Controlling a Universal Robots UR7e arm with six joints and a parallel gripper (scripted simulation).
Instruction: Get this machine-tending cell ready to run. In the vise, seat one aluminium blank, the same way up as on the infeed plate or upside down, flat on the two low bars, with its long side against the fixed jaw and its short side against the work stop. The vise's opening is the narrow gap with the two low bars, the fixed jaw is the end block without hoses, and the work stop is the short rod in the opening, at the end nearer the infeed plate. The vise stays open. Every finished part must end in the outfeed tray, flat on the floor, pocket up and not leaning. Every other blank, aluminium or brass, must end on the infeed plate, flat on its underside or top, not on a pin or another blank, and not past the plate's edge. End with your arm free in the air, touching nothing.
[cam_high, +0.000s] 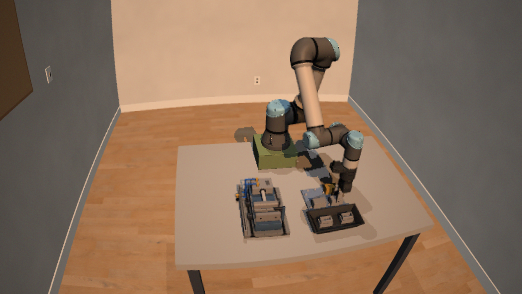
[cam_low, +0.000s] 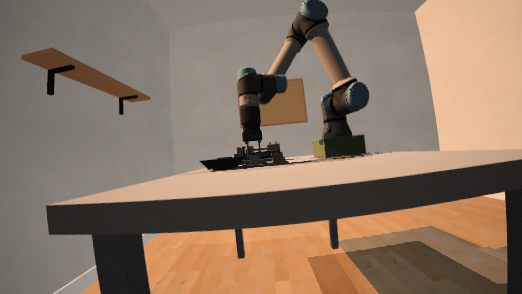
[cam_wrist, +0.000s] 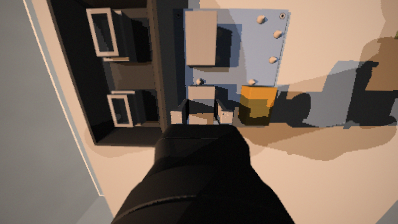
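The gripper (cam_wrist: 201, 116) is closed on an aluminium blank (cam_wrist: 201, 94) at the infeed plate (cam_wrist: 260, 45) edge. At the blank's 3 o'clock sits a brass blank (cam_wrist: 257, 104); at 12 o'clock lies a second aluminium blank (cam_wrist: 200, 38).

Matt alu blank (cam_wrist: 201, 95), matt brass blank (cam_wrist: 257, 102) (duller), wood floor (cam_high: 150, 130)

From the wrist view, your end effector (cam_wrist: 202, 116) covers most of the blank (cam_wrist: 201, 95) it grips, so you can't tell whether that blank touches the infeed plate (cam_wrist: 260, 42). The table (cam_wrist: 350, 170) beyond it runs off the picture's edges.
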